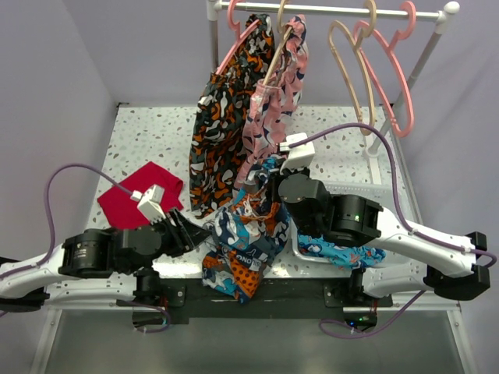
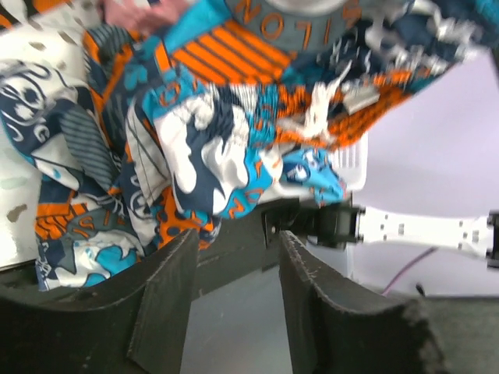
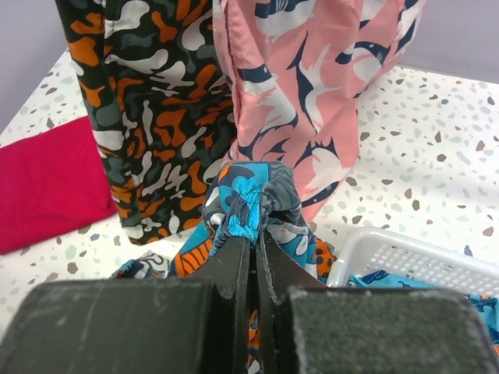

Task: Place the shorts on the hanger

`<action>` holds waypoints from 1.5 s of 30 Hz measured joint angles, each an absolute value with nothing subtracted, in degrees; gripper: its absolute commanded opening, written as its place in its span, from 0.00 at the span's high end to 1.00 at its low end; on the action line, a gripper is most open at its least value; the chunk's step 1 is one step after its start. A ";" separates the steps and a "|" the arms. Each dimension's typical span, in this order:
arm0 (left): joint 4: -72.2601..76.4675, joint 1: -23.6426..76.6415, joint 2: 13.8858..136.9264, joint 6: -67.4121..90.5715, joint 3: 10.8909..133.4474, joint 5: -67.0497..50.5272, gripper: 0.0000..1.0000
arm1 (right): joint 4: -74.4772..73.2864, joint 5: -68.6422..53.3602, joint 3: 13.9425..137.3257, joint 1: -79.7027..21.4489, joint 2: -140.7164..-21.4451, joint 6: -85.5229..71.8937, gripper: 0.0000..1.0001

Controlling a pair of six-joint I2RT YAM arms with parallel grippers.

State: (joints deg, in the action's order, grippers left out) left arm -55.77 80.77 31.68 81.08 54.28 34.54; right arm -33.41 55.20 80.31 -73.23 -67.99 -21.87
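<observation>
The shorts (image 1: 248, 234), in blue, orange, black and white patches, hang bunched over the table's near edge. My right gripper (image 1: 273, 175) is shut on their gathered waistband and holds them up; in the right wrist view the gripper (image 3: 254, 234) pinches the blue bunch of the shorts (image 3: 251, 199). My left gripper (image 1: 191, 230) is open and empty just left of the hanging cloth. In the left wrist view it (image 2: 238, 238) sits below the shorts (image 2: 203, 140), not touching them. The empty cream hanger (image 1: 348, 74) hangs on the rail at the back right.
Black-orange-white shorts (image 1: 222, 132) and pink patterned shorts (image 1: 269, 109) hang from the rail (image 1: 327, 9). A pink hanger hangs beside the cream one. A white basket (image 1: 300, 251) holds turquoise shorts (image 1: 343, 253). A red cloth (image 1: 132, 195) lies at left.
</observation>
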 measured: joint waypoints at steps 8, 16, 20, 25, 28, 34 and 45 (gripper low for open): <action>-57.19 80.77 38.74 80.27 59.31 41.80 0.32 | -33.39 52.69 80.18 -73.23 -67.99 -22.72 1.00; -50.63 69.95 44.51 68.36 61.04 33.85 0.36 | -33.41 51.03 80.14 -73.23 -67.99 -23.38 1.00; -45.67 53.08 45.58 61.84 58.85 21.58 0.44 | -33.41 50.78 80.09 -73.23 -67.92 -23.83 1.00; -42.13 41.87 48.62 57.71 56.21 9.32 0.51 | -33.47 50.02 79.11 -73.23 -66.96 -24.40 1.00; -40.88 39.53 50.87 56.64 55.40 4.29 0.53 | -33.47 49.93 78.81 -73.23 -66.32 -24.45 1.00; -37.93 39.11 51.92 55.94 52.12 -0.97 0.53 | -33.45 49.91 78.37 -73.23 -65.80 -24.43 1.00; -35.59 39.09 49.12 56.62 43.51 -6.33 0.58 | -33.39 49.91 77.65 -73.23 -65.82 -24.36 1.00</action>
